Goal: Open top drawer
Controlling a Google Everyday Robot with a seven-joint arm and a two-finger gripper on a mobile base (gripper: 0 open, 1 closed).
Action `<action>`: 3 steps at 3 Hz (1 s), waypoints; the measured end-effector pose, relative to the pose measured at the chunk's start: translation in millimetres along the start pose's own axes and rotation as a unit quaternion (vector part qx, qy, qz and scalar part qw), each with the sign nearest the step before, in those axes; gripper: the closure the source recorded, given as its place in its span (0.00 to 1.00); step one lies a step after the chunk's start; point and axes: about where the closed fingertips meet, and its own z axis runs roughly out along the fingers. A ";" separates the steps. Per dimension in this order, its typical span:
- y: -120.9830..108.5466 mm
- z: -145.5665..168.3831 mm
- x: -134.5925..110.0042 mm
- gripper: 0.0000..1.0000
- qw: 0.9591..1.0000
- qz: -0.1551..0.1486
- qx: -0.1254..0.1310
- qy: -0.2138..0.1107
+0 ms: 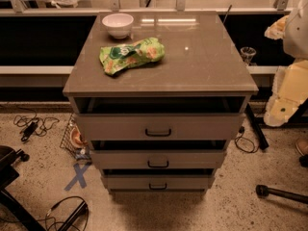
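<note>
Two lower drawers (158,160) ajar, top drawer (159,126) furthest out; green bag (131,55) label unreadable; tool in view at right edge

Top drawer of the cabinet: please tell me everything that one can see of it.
The top drawer is the widest of three, with a flat grey-brown front and a small black bar handle at its middle. It stands pulled out a little under the cabinet top; its inside shows only dark. The gripper, at the right edge, does not touch it.
</note>
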 end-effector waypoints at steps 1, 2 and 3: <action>0.0 0.0 0.0 0.00 1.000 0.000 0.000 0.000; 4.1 21.0 -3.3 0.00 0.999 -0.025 0.031 -0.015; 7.5 43.9 -11.9 0.00 0.996 -0.056 0.060 -0.044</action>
